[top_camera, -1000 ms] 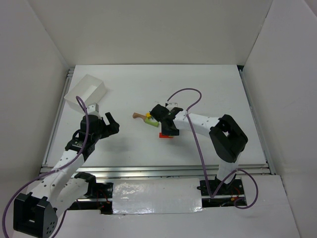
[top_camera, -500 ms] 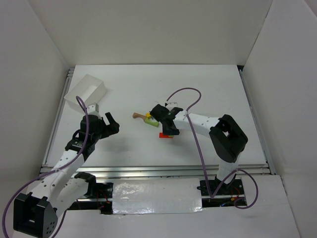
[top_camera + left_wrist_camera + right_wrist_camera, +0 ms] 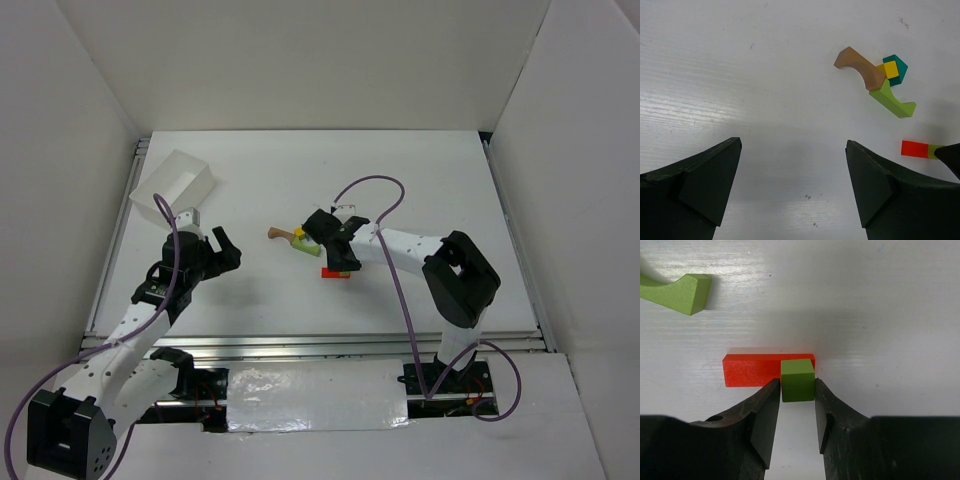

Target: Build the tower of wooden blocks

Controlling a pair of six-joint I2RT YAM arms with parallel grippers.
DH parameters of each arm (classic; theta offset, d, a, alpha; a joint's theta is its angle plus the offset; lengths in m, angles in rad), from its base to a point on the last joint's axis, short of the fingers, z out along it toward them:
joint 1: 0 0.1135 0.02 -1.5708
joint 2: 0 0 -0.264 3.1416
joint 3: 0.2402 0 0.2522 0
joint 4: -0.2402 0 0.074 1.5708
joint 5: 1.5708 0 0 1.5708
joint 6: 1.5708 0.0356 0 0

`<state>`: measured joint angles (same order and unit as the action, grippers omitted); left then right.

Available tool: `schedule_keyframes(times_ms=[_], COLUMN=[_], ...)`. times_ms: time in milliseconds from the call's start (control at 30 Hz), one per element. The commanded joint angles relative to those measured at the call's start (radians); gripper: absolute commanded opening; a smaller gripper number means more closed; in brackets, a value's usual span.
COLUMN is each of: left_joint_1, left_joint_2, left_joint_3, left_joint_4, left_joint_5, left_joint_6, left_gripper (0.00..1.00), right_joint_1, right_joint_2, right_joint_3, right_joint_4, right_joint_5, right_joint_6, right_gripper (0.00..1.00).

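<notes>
Right, status: the right gripper (image 3: 796, 386) is pinched narrow on a small green cube (image 3: 797, 380), 1 finger against each side. The cube sits over the right end of a flat red bar (image 3: 752, 370) lying on the white table (image 3: 420, 180). I cannot tell whether the cube rests on the bar or is held just above it. No tower stands yet; only this 1 cube is over the bar.

From overhead, the right gripper (image 3: 340, 262) is near the table's middle, tilted down over the bar.

The other blocks lie loose in a cluster just behind and left of the bar:
- a tan arch (image 3: 860, 67) lying flat
- a yellow cube (image 3: 891, 69) at the arch's right end
- a teal block (image 3: 899, 61) partly under the yellow cube
- a light green curved piece (image 3: 892, 100) touching the arch's lower end, apart from the bar

The left gripper (image 3: 793, 145) is spread wide and holds nothing, with bare table between its fingers. It hovers well left of the cluster and is aimed toward it. A white box (image 3: 175, 185) sits at the far left corner of the table, behind the left arm.
</notes>
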<state>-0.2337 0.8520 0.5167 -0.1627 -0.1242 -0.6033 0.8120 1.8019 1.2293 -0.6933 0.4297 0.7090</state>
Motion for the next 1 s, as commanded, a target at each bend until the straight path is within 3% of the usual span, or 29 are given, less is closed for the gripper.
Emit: schedule_keyframes(times_ms=[0,967], left_joint_1=[-0.004,-0.007], left_joint_2=[-0.014,-0.01], left_joint_3=[-0.009,-0.007], left_joint_4=[0.04,0.042], left_joint_5=[0.017,0.018], left_joint_6=[0.016,0.014], left_gripper=[0.99,0.99], right_joint_1=[0.007,0.015], right_joint_2=[-0.047,-0.085], right_joint_3=[0.004,-0.027], right_joint_4=[0.026,0.001], right_joint_5=[0.02,0.03], right_joint_6=[-0.005,0.05], right_gripper=[0.41,0.39])
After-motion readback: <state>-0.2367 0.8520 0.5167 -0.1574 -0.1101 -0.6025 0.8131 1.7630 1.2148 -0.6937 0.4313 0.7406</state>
